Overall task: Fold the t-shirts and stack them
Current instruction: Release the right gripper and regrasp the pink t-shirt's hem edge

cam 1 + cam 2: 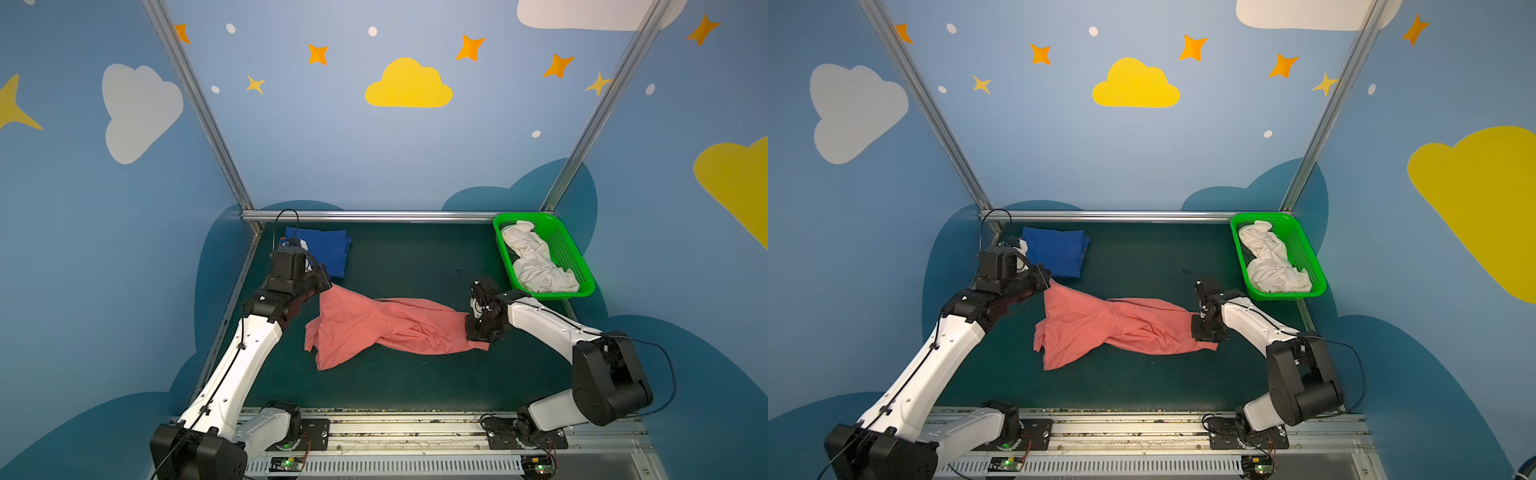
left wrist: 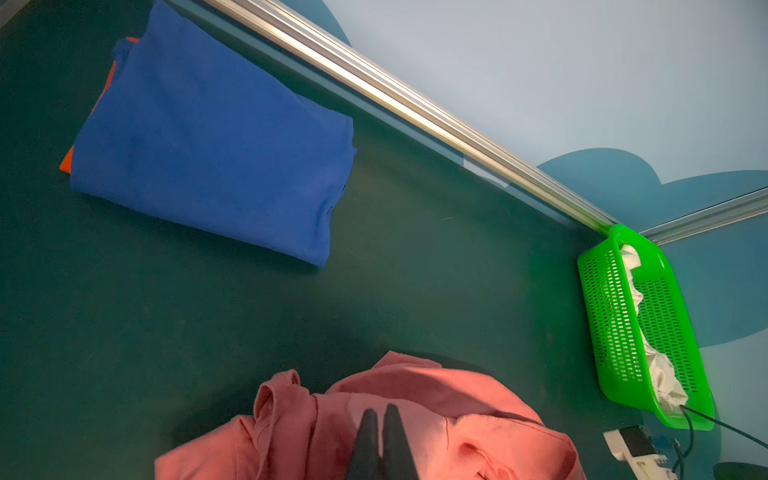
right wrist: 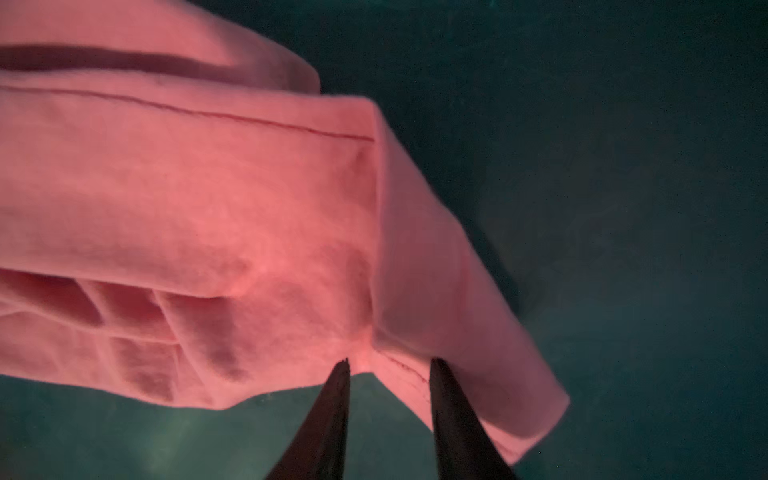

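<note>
Green mat first: there is broad bare room on its near side, well clear of the green basket, so work there. The salmon-pink shirt lies twisted and bunched, running from just off the basket's near end out across mid-table. The blue shirt, folded, sits on an orange shirt far along the back rail from the basket. The white shirt is crumpled inside it. The left gripper, well apart from the basket, is clamped on a salmon corner raised off the mat. The right gripper, near the basket's front rim, stands part-open, with the stitched hem corner at its tips and apparently unpinched. Judgement: seat that hem deeper before closing, then draw the arms apart to undo the twist. Mind the basket rim close by that gripper.
</note>
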